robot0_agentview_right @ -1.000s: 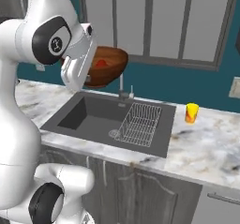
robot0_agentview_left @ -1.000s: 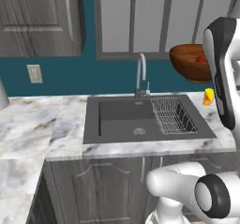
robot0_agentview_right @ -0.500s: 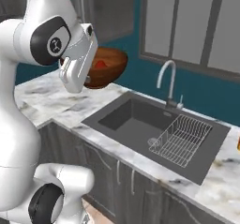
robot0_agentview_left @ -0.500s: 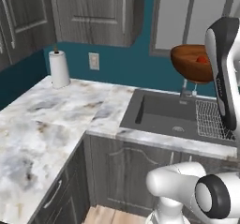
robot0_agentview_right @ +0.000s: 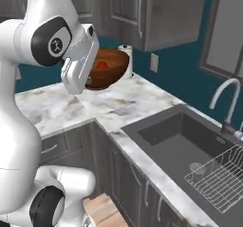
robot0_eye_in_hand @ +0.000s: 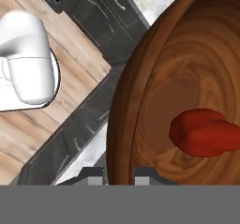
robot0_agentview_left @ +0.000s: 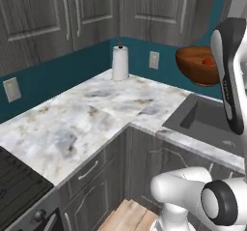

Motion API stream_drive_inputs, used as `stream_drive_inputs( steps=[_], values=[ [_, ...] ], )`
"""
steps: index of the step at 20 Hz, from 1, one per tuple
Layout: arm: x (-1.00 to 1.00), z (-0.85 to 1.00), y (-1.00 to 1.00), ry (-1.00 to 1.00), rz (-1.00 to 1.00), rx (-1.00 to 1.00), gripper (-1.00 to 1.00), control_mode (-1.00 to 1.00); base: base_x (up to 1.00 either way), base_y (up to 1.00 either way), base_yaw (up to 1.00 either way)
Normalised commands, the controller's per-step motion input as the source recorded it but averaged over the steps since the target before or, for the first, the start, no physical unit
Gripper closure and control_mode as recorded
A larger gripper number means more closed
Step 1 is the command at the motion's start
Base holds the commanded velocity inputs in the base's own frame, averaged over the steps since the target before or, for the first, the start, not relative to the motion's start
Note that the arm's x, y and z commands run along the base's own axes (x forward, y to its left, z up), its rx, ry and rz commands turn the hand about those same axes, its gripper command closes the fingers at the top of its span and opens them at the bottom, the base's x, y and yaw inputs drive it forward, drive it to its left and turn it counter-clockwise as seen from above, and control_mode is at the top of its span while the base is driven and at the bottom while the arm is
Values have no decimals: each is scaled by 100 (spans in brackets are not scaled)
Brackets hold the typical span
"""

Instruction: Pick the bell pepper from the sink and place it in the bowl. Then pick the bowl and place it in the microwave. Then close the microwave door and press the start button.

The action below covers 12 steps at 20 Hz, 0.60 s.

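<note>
Wooden and reddish-brown, the bowl (robot0_eye_in_hand: 187, 92) sits pinched at its rim between the narrowed jaws of the gripper (robot0_eye_in_hand: 118, 175), whose dark tips rise at six o'clock in the hand view, one on either side of the wall. Inside, at about four o'clock from the bowl's centre, lies the red bell pepper (robot0_eye_in_hand: 206, 133), resting loose on the curved floor. From the base cameras the bowl (robot0_agentview_right: 107, 68) hangs in the air, clear of the marble counter (robot0_agentview_right: 114, 105), with the pepper (robot0_agentview_left: 207, 61) just showing over the rim. A paper towel roll (robot0_agentview_left: 120, 63) stands in the counter's corner at the wall, and the dark sink (robot0_agentview_right: 190, 145) with its faucet (robot0_agentview_right: 227, 98) and wire rack (robot0_agentview_right: 218, 174) lies at about four o'clock from the bowl in the right base view, well apart from it. The pepper's transfer looks done; the carry to the microwave appears under way. The grip takes only one edge of a wide, smooth bowl, so a sharp swing or tilt could let it pivot or slip from the jaws, and the unsecured pepper could roll out over the low side.
</note>
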Motion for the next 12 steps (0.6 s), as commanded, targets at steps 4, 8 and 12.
stream_drive_inputs(
  steps=[4,8,12],
  values=[
    [0,0,0,0,0,0,100,100,-6,6,57],
    [0,0,0,0,0,0,100,100,-1,7,57],
    [0,0,0,0,0,0,100,100,0,11,54]
  ],
)
